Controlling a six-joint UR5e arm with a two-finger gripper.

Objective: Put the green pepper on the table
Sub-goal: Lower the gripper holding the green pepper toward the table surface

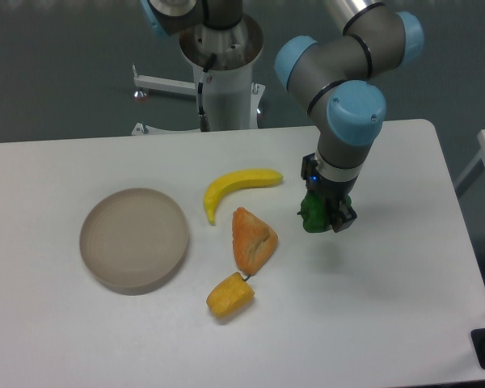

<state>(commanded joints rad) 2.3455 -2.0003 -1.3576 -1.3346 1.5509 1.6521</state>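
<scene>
The hand (326,212) grips the green pepper (312,212) between its 2 fingers, well above the surface (404,275), nearer its right edge.

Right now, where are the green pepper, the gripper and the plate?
green pepper (311,214): fixed camera, its visible left lobe beside the fingers.
gripper (333,220): fixed camera, between its fingertips, closed on the pepper.
plate (105,275): fixed camera, its front rim.

Reaching down from the upper right, grey links and blue joint caps folded at the elbow, wrist vertical. Pincer (323,217) pointing straight down, black fingers (340,215) clamped on the green pepper (312,213), well above the surface (404,267).
</scene>
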